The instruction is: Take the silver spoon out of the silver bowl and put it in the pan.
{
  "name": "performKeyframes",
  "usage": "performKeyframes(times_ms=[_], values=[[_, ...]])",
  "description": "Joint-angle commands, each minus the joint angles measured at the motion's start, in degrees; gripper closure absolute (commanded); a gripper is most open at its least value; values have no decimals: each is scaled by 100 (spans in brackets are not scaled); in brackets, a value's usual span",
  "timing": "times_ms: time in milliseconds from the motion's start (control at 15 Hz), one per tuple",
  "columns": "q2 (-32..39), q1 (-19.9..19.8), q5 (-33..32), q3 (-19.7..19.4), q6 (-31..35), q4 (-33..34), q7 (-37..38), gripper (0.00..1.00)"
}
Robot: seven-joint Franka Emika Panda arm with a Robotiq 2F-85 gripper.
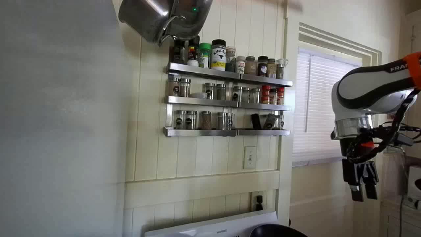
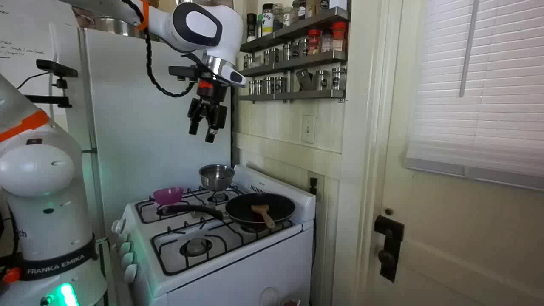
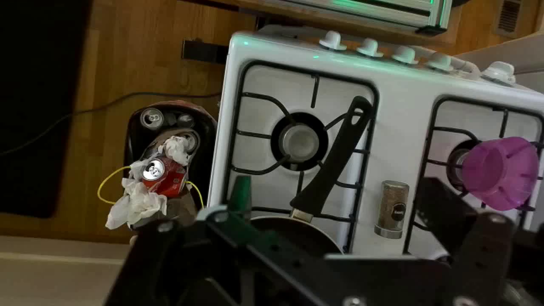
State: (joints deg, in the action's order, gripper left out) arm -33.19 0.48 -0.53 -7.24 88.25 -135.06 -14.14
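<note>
The silver bowl (image 2: pixel 216 184) stands at the back of the stove, beside the refrigerator. The silver spoon cannot be made out; the bowl's inside is too dark and small to tell. The black pan (image 2: pixel 243 205) sits on a back burner right of the bowl, with a wooden spatula (image 2: pixel 262 211) in it. The pan's rim also shows in an exterior view (image 1: pixel 276 231) and its near part in the wrist view (image 3: pixel 293 231). My gripper (image 2: pixel 202 132) is open and empty, high above the stove, pointing down; it also shows in an exterior view (image 1: pixel 364 194) and the wrist view (image 3: pixel 335 191).
A pink bowl (image 2: pixel 168 196) sits on a front burner, left of the pan handle (image 2: pixel 193 209). A spice jar (image 3: pixel 392 209) lies between the grates. Spice shelves (image 2: pixel 293 61) hang on the wall behind. The refrigerator (image 2: pixel 148 110) stands beside the stove. A bin (image 3: pixel 170 112) holds cans.
</note>
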Motion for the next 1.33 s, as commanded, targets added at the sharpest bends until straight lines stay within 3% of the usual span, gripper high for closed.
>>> performKeyframes(times_ms=[0,933,1133,1267], values=[[7,-45,16,37,-10,10,-18,0],[35,-50,-34,74,23,3,5,0],[161,-35,147,187,448,-70,339,0],[337,40,426,349,1066,-235,667,0]])
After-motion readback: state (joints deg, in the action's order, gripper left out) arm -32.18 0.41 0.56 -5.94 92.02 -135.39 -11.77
